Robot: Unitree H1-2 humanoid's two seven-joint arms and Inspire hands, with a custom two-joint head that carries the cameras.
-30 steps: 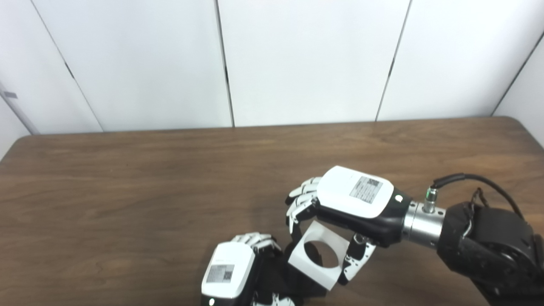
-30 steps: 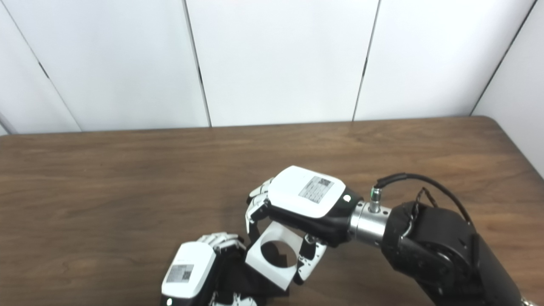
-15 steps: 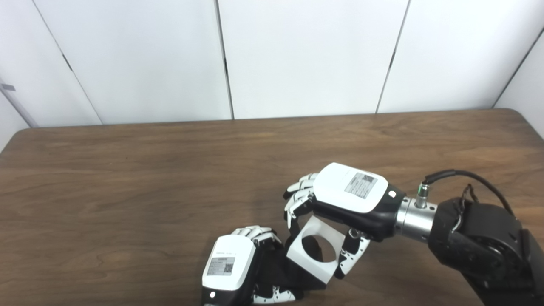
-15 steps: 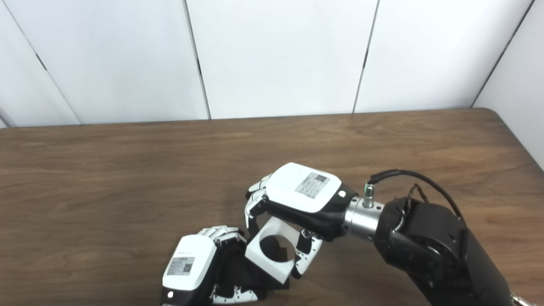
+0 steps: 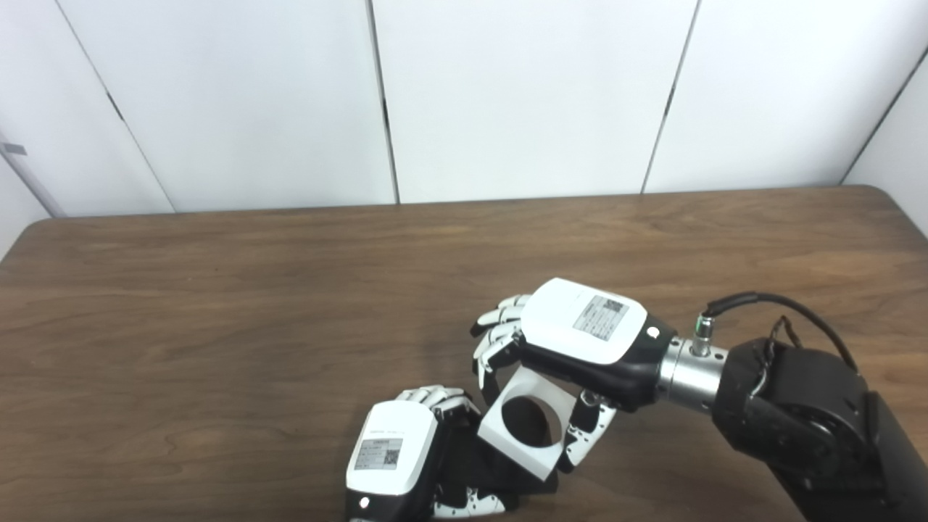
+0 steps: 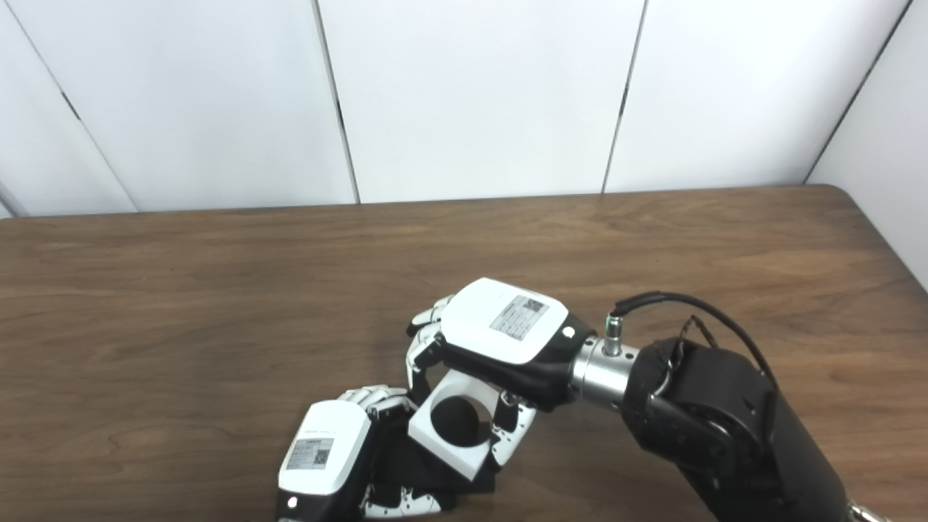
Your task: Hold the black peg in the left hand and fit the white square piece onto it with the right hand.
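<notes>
My left hand (image 5: 395,457) is at the bottom centre, shut on the black peg (image 5: 493,471), which is mostly hidden behind the hand and the white piece. My right hand (image 5: 580,333) comes in from the right and is shut on the white square piece (image 5: 518,435), which has a round hole in its middle. The piece is tilted and sits right over the peg, with black showing through the hole (image 6: 453,423). The two hands almost touch. I cannot tell how far the peg reaches into the hole.
The brown wooden table (image 5: 217,326) stretches to the left and back. White wall panels (image 5: 507,94) stand behind its far edge. The right forearm (image 5: 797,413) with a black cable crosses the lower right.
The right hand has moved the white piece left and down toward the left hand, so the hole now fills with black. The camera tilted earlier; the left hand stays about where it was.
</notes>
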